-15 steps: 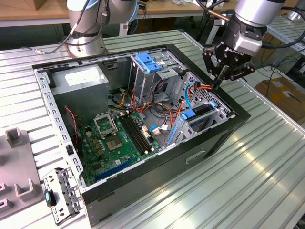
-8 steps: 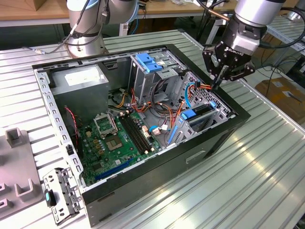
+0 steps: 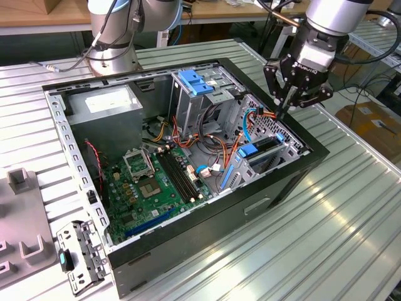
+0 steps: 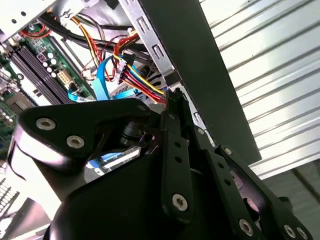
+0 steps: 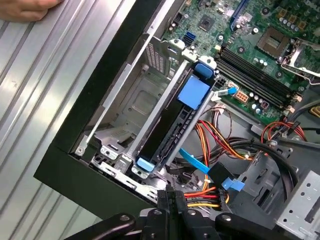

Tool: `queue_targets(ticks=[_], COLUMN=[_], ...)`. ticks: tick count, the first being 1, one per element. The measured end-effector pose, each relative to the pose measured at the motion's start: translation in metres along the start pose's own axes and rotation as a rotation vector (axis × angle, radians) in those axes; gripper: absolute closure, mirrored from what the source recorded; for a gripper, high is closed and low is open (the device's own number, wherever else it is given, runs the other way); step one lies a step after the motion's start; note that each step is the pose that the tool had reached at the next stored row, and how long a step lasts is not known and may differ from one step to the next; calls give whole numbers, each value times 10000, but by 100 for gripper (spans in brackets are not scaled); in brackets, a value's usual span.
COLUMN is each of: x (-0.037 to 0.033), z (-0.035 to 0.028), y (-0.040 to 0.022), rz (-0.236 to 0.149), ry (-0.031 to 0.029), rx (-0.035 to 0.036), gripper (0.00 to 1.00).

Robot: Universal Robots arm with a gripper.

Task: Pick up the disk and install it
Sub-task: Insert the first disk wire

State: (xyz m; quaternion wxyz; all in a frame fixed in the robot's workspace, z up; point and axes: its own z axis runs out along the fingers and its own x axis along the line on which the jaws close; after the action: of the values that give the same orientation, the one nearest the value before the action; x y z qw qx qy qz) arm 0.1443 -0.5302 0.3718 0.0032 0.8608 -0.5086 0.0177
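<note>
The gripper (image 4: 172, 107), nearest the lens in the second wrist view, is hovering with its fingers drawn narrow together, gripping something thin, just above the bundle of power cables (image 4: 142, 82) at the computer case's (image 3: 301, 172) far corner. The disk (image 5: 172, 125) is sitting on edge in the drive bay below it, its long axis running away from the gripper toward the motherboard (image 5: 250, 30). The exterior view is revealing the tall drive cage (image 3: 200, 94) behind.

In the exterior view the disk (image 3: 265, 148) sits edge-on in its bay, so its label is hidden. The claw (image 4: 172, 107) body covers the bay beneath it in the second wrist view. A hand (image 5: 27, 8) is cut off by the first wrist view's edge.
</note>
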Motion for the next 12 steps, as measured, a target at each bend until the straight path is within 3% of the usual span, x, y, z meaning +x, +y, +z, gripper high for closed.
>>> queue_targets(ticks=[12], x=[0], z=[1], y=[0], rz=[2519], ry=[31], rx=[-85], gripper=[84])
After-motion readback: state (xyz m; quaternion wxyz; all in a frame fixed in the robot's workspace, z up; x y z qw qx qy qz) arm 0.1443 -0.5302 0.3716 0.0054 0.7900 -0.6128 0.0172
